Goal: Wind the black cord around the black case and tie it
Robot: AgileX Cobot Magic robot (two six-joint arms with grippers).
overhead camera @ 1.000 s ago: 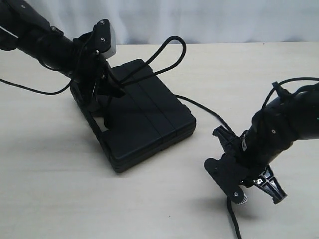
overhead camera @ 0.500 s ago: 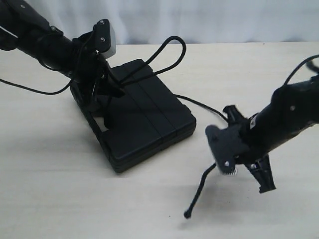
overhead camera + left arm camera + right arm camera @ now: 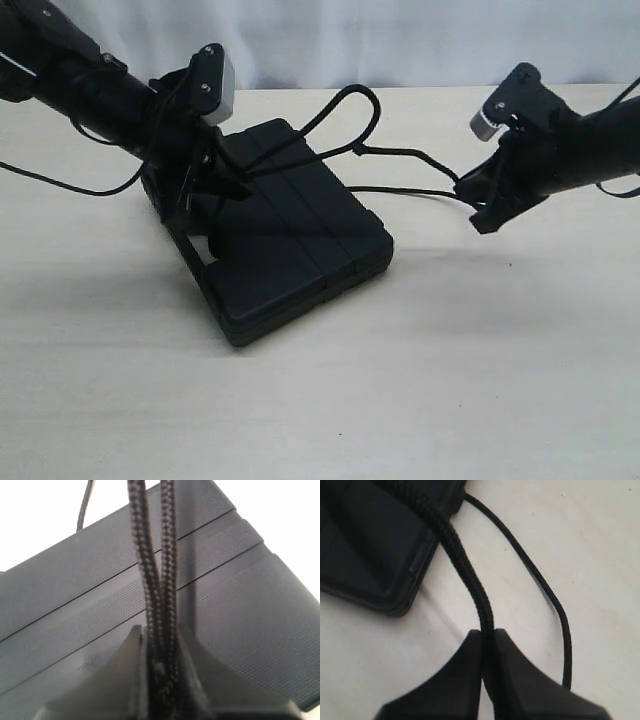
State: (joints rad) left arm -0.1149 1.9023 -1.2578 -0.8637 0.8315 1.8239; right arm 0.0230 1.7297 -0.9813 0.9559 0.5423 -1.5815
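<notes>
My left claw (image 3: pixel 159 640) is nipped down on two strands of the black cord (image 3: pixel 462 572), side by side, right over the ribbed lid of the black case (image 3: pixel 290 230). The case lies flat on the surface (image 3: pixel 420 380), over on my left side. My right claw (image 3: pixel 487 635) is closed tight on a single strand, held off to the right of the case and clear of the surface.

Between the two claws, the cord rises in a loop above the far edge of the case. From that loop one strand runs fairly straight across to my right claw, and another leads out from the case's right edge towards the same side.

I judge this to be the tying step: my left pins the loop and my right has the free length. Next, I reckon the right must carry its strand through or around the loop and draw it snug. Meanwhile my left needs a firm pinch. I can't tell whether a knot has formed at the loop.
</notes>
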